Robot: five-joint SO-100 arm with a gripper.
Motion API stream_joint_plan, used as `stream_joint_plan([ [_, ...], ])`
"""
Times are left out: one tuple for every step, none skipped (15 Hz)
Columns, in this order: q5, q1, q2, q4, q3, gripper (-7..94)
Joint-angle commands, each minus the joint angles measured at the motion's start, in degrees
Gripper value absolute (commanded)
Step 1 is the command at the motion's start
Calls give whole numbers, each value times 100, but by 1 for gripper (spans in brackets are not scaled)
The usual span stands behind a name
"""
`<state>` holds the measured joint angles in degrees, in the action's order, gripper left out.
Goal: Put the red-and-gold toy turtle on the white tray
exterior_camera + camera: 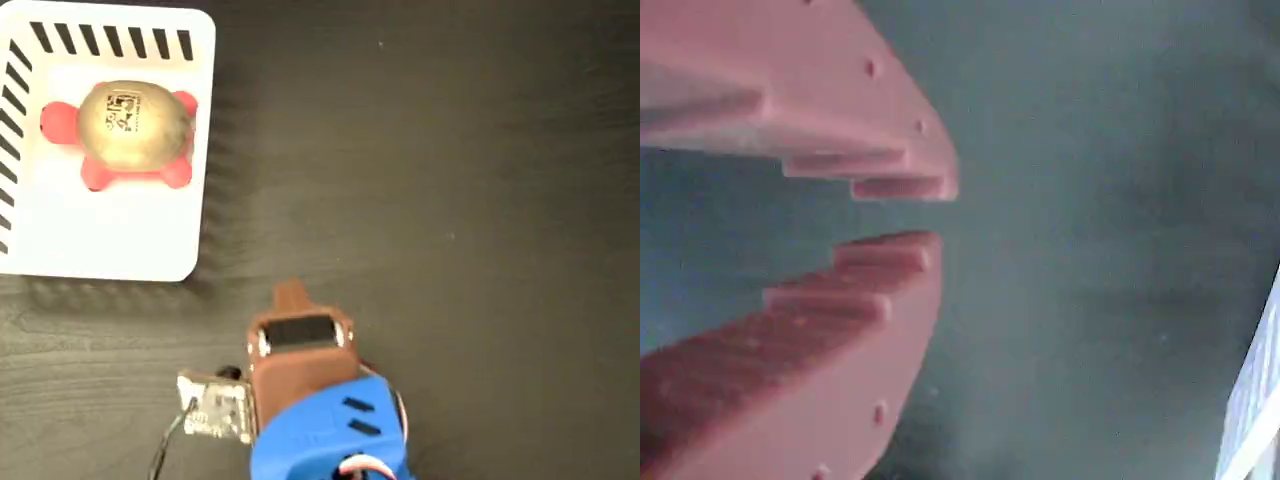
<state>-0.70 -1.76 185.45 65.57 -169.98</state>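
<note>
The red-and-gold toy turtle [125, 128] lies on the white tray [120, 235] at the top left of the fixed view, gold shell up with its black mark showing and red head and legs sticking out. My gripper [290, 292] is low in the middle of that view, below and right of the tray and well away from the turtle. In the wrist view the gripper [940, 212] has its reddish-brown toothed fingers [840, 300] a narrow gap apart, with only dark table between them. A sliver of the tray [1255, 400] shows at the right edge.
The dark wood-grain table [450, 200] stretches to the right of the tray. A small circuit board with wires [212, 408] hangs at the arm's left side, beside the blue arm body [325, 435].
</note>
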Motion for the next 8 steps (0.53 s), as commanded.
stream_joint_plan([
  [-114, -185, 79, 694, 211, 0],
  [-149, -264, 79, 712, 229, 0],
  [-158, -246, 79, 712, 229, 0],
  [-167, -237, 79, 712, 229, 0],
  [-158, -237, 79, 712, 229, 0],
  [-158, -237, 79, 712, 229, 0],
  [-158, -237, 79, 712, 229, 0],
  [-158, -237, 79, 712, 229, 0],
])
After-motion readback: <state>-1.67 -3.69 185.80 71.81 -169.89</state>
